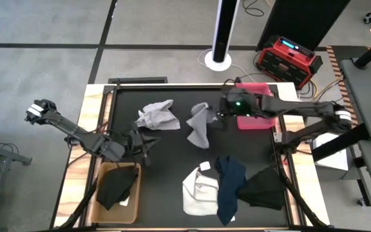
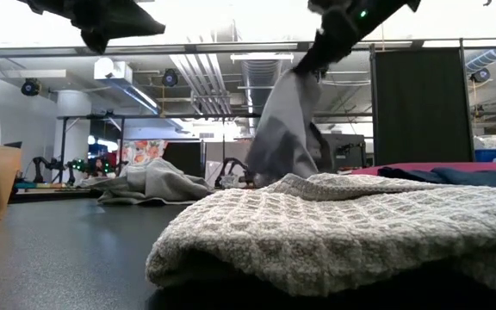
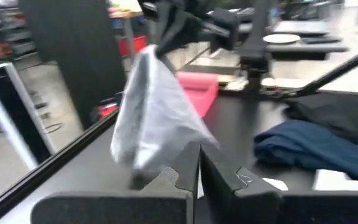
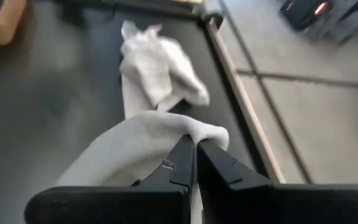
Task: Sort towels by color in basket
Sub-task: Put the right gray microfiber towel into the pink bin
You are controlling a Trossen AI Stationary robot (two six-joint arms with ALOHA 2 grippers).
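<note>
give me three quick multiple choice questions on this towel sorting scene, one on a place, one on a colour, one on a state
1. Where does the black cloth towel lie?
A. in the tan basket
B. on the pink bin
C. on the floor

2. What colour is the long cloth towel between the waffle-weave white towel and the crumpled black towel?
A. red
B. navy blue
C. yellow

3. What is the right gripper doing?
A. open over bare table
B. shut on the light grey cloth towel
C. inside the basket

Key: 1 A, the high view shows it inside the basket; 2 B, it is dark blue there; 3 B, the right wrist view shows the fingers pinching grey cloth.
</note>
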